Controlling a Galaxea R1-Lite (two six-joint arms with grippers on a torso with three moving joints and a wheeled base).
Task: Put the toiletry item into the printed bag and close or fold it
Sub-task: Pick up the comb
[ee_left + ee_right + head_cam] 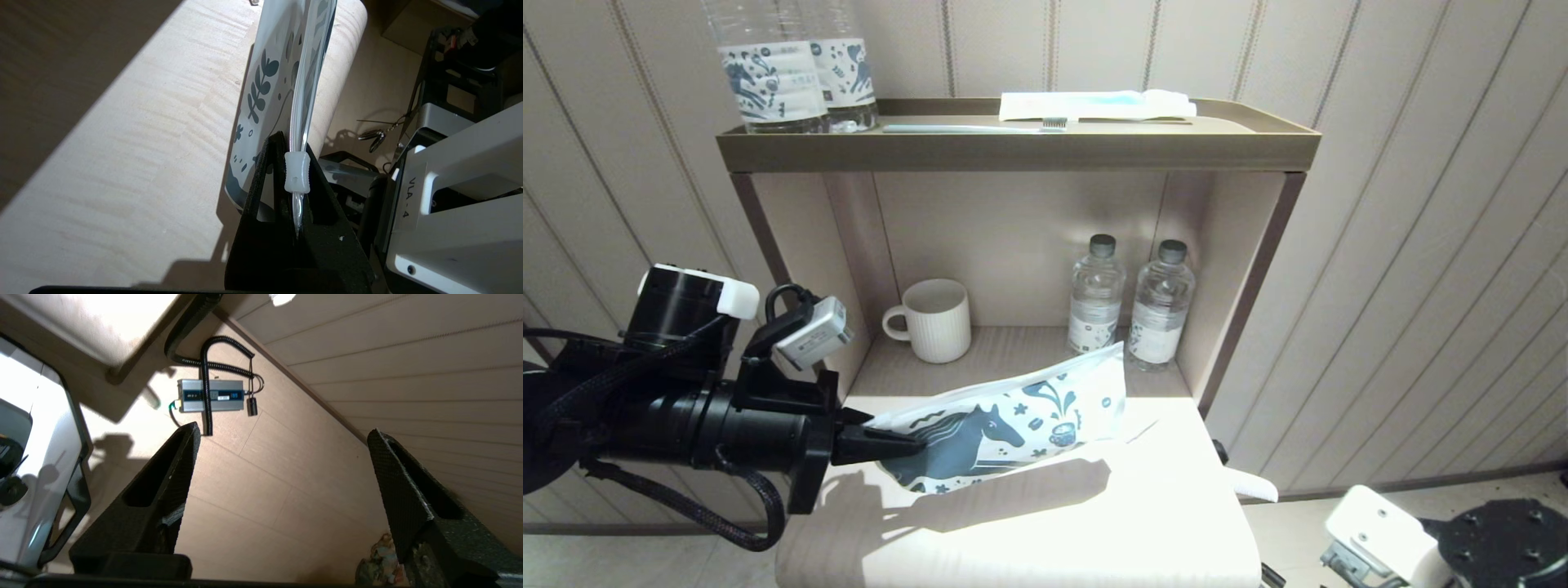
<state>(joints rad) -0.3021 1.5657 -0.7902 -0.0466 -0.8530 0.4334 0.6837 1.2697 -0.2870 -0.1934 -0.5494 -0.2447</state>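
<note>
The printed bag (1021,416), white with a dark blue horse, hangs tilted above the bright white table (1054,531). My left gripper (915,445) is shut on its left end, at the zip edge. In the left wrist view the black fingers (265,175) pinch the clear zip strip beside the white slider (297,171), with the bag (265,81) stretching away. A slim white piece with a rounded end (1255,487), possibly the toiletry item, pokes past the table's right edge; glare hides the rest. My right gripper (284,430) is open and empty, high over the floor.
The shelf's open niche holds a ribbed mug (935,320) and two small water bottles (1131,306). On top stand two labelled bottles (796,69), a toothbrush (972,127) and a white packet (1094,104). A grey box with cables (212,395) lies on the floor.
</note>
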